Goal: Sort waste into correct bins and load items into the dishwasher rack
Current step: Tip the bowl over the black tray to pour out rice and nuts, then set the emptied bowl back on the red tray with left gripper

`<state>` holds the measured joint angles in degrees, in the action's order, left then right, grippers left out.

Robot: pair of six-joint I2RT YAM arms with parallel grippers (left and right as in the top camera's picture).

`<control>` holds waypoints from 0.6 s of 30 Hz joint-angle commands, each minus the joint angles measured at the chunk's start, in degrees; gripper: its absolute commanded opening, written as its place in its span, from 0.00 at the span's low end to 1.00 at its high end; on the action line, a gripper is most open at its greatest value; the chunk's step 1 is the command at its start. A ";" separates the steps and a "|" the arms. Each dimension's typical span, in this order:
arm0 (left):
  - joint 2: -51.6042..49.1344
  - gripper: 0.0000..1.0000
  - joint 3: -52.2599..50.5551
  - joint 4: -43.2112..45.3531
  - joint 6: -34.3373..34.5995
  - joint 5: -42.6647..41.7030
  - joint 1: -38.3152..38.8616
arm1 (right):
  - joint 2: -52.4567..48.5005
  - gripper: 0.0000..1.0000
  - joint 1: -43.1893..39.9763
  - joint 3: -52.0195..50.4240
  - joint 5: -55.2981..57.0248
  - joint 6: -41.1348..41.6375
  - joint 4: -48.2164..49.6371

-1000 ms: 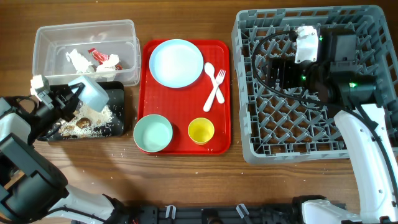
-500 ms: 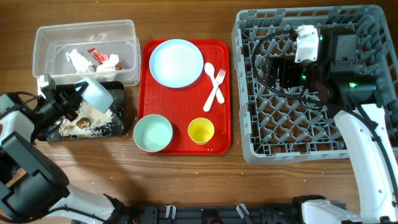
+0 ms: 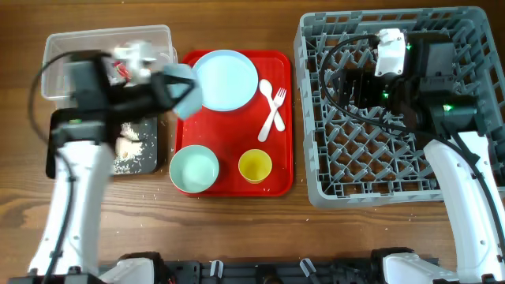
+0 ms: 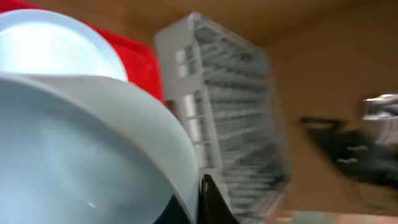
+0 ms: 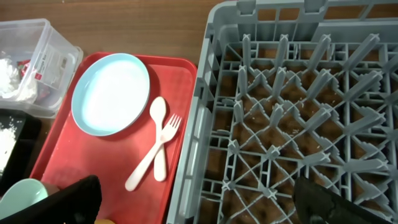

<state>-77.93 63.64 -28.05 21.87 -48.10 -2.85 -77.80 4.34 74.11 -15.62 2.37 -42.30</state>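
Note:
My left gripper [image 3: 163,88] is shut on the rim of a pale blue-green bowl [image 3: 182,87], held tilted above the red tray's left edge; the bowl fills the left wrist view [image 4: 81,149], and the gripper [image 4: 199,200] shows at its rim. A second bowl [image 3: 194,169], a yellow cup [image 3: 255,166], a pale blue plate [image 3: 225,79] and a white spoon and fork [image 3: 272,106] lie on the red tray [image 3: 237,134]. My right gripper [image 3: 359,87] is open and empty over the grey rack [image 3: 309,158]. The black tray [image 3: 151,150] holds crumbs [image 3: 126,146].
The clear tub [image 3: 55,47] with white-and-red wrappers [image 3: 130,55] stands at the back left, partly behind my left arm. In the right wrist view the rack [image 5: 205,124] lies to the right of the plate [image 5: 111,93], spoon [image 5: 146,158] and fork [image 5: 166,140].
My left arm has swung from over the black tray toward the right and back, carrying the bowl to the red tray's left edge. The right arm has not moved.

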 commanded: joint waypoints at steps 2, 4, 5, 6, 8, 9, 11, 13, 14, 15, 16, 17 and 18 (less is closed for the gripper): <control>-6.25 0.04 0.02 -1.51 -6.73 45.64 22.38 | -1.05 0.99 -0.13 1.20 -1.01 0.83 0.26; -12.22 0.04 0.02 -1.64 -8.48 49.51 27.71 | -1.40 0.99 -0.13 1.20 -1.03 0.92 0.24; -16.50 0.04 0.02 -1.60 -9.11 49.48 29.77 | -1.81 1.00 -0.13 1.20 -1.03 1.29 0.24; -18.86 0.04 0.02 -1.40 -9.09 49.48 30.53 | -2.16 1.00 -0.13 1.20 -1.03 1.29 0.24; -22.84 0.04 0.02 -0.87 -9.07 49.44 32.13 | -2.86 1.00 -0.13 1.20 -1.03 2.32 0.24; -23.02 0.04 0.02 -1.16 -9.07 49.42 32.79 | -2.91 1.00 -0.13 1.20 -1.22 2.36 0.24; -22.88 0.04 0.02 -1.73 -9.09 48.98 33.51 | -2.91 1.00 -0.13 1.20 -1.25 2.36 0.48; -22.88 0.26 0.02 -2.78 -9.07 48.98 33.99 | -2.91 1.00 -0.13 1.20 -3.45 2.32 1.18; -22.77 0.35 0.04 -2.82 -9.05 48.98 33.97 | -2.91 1.00 -0.13 1.20 -5.07 2.32 1.66; -22.45 0.43 0.09 -2.82 -9.03 48.98 33.75 | -2.97 1.00 -0.11 1.20 -6.73 2.40 2.45; -21.27 0.49 0.74 -3.65 -7.45 48.74 32.81 | -3.10 1.00 -0.11 1.20 -8.57 4.79 4.22; -18.97 0.49 2.16 -6.47 -4.15 48.54 30.97 | -3.34 0.97 0.20 1.20 -8.92 8.17 6.01; -16.87 0.49 3.21 -8.87 -2.38 47.93 29.29 | -3.52 0.95 0.98 1.20 -8.92 9.27 7.45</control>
<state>-100.44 63.94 -33.71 14.55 0.01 29.98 -80.42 4.34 74.15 -21.10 6.20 -37.23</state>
